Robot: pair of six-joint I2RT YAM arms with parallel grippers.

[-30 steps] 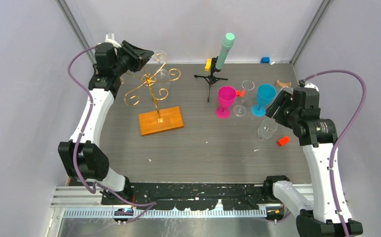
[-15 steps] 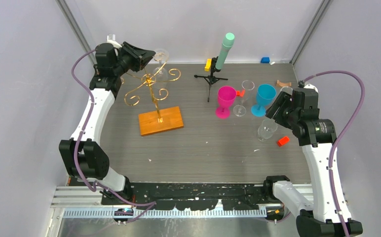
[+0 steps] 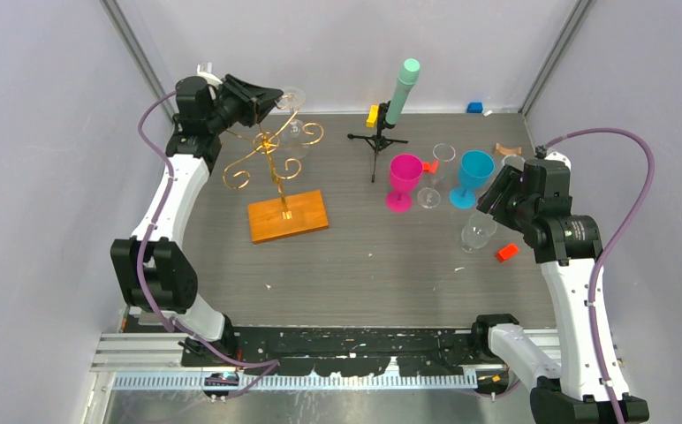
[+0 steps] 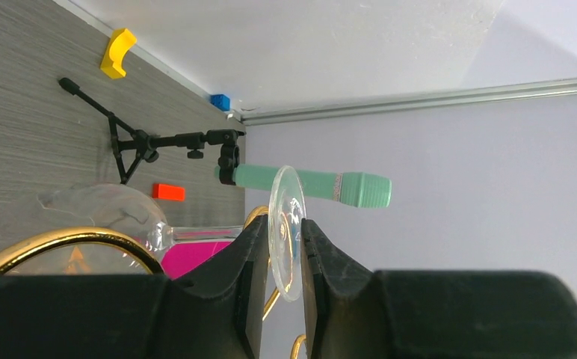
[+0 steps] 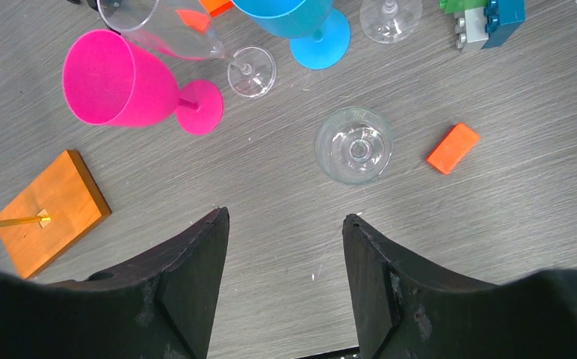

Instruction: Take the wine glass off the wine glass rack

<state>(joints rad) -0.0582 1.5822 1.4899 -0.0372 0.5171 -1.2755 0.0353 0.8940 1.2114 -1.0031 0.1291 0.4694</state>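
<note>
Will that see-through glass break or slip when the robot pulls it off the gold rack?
Probably fragile: the glass looks thin and clear. It may slip, since the left fingers are around only its smooth round foot.

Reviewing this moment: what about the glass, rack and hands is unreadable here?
1. Top view: whether the wine glass is clear of the rack; clear glass over gold wire, too small.
2. Left wrist view: rack post and base, behind the left hand.
3. Right wrist view: rack top, cut by the left edge.
</note>
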